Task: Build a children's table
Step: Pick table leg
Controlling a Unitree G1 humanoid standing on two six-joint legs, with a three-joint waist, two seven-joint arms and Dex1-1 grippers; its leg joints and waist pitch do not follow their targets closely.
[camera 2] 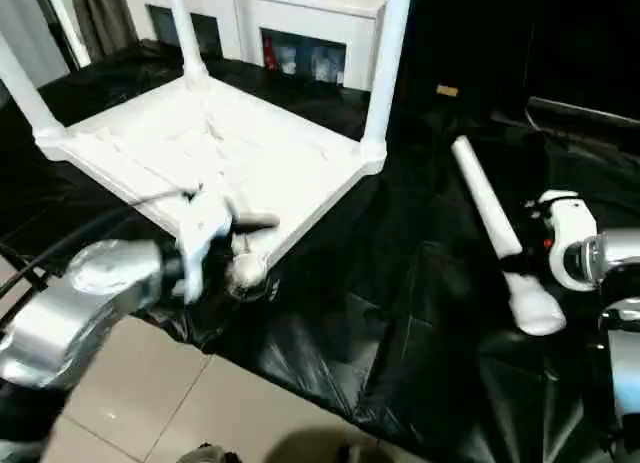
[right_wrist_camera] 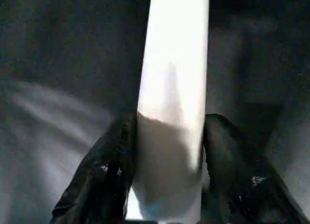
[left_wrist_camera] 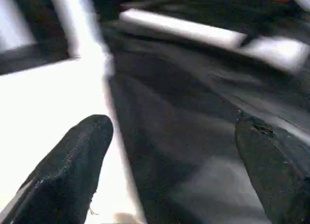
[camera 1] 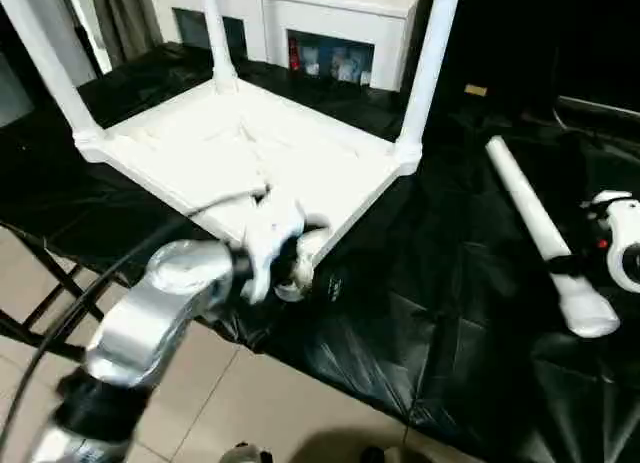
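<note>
A large work table draped in glossy black sheeting (camera 1: 400, 313) is seen standing on a pale tiled floor (camera 1: 230, 403), with a white glass-door cabinet (camera 1: 330, 33) behind it. On the left half of the sheeting, the white plastic rectangular tabletop (camera 1: 250, 153) is laid upside down, ribbed side up, with three white tubular legs (camera 1: 428, 53) standing upright in its corner sockets. At the near corner socket, the left gripper (left_wrist_camera: 169, 156) is held with its black fingers (left_wrist_camera: 72, 161) spread wide apart, gripping nothing. Further right, the fourth long white tubular leg (camera 2: 490, 228) is lying on the sheeting, and the right gripper (right_wrist_camera: 167, 175) is closed around it.
</note>
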